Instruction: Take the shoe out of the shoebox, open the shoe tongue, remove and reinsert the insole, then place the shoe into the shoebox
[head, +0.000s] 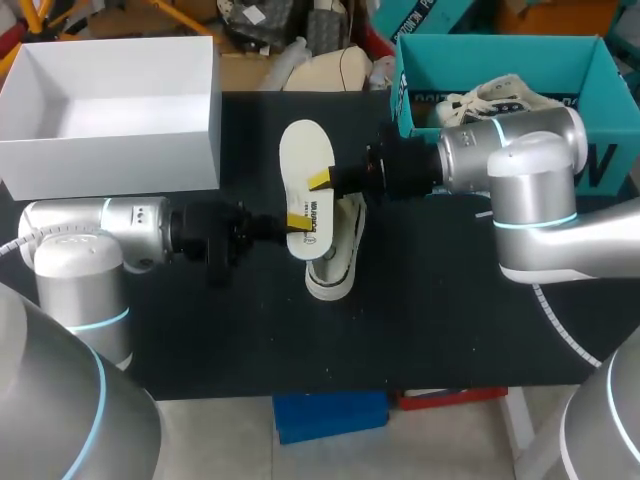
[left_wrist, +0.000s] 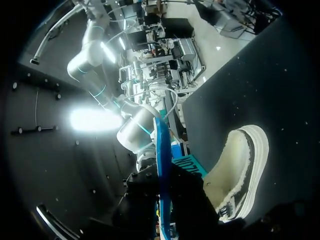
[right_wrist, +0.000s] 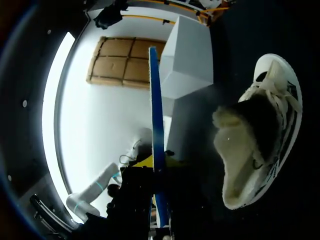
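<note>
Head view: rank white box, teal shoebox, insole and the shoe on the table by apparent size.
1. white box and teal shoebox: look alike; the right arm covers part of the shoebox, so not ranked.
2. insole: raised nearer the camera, so its lead is unsure.
3. shoe: partly hidden under the insole.

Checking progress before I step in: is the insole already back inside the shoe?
No: the left gripper and right gripper hold the insole clear of the shoe, which lies on the table.
</note>
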